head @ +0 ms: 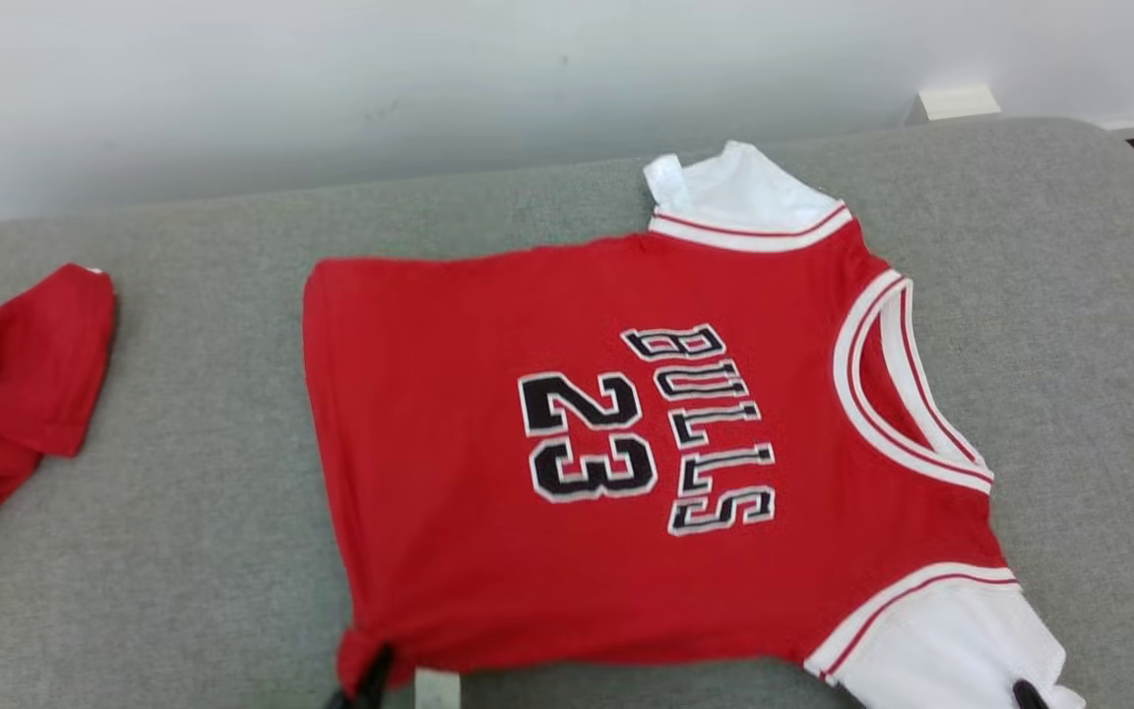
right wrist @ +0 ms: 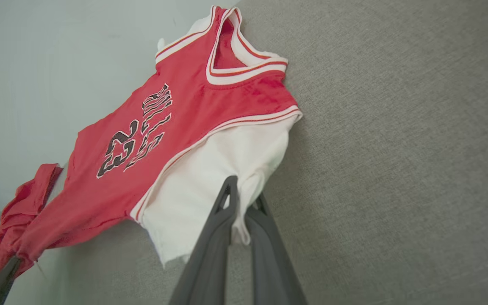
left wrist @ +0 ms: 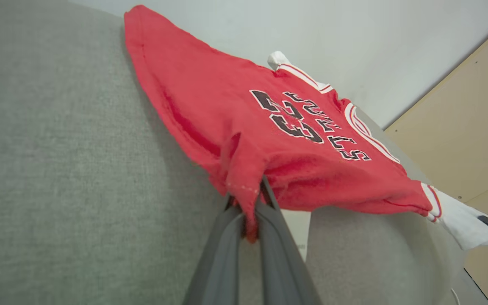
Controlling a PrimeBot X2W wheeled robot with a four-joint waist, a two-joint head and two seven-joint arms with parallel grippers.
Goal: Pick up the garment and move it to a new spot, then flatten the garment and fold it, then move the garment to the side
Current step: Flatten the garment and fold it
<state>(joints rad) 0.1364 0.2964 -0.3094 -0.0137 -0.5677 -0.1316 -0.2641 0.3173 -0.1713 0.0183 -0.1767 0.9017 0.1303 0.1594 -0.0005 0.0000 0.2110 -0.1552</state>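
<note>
The left gripper (left wrist: pixel 247 202) pinches the jersey (head: pixel 449 394) by its red hem — the right gripper (right wrist: pixel 244 198) clamps the white sleeve (right wrist: pixel 210 165), cloth spread ahead.

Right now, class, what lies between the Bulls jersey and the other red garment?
Nothing: between the Bulls jersey and the red garment, the head view shows bare grey upholstery.

The left gripper (left wrist: pixel 246 192) has two long, flat fingers (left wrist: pixel 216 258) of matte dark grey, broad at the base and narrowing to slim tips. The right gripper (right wrist: pixel 245 189) looks the same: smooth dark grey fingers (right wrist: pixel 208 258), one with a narrow triangular cut-out just below its tip.
</note>
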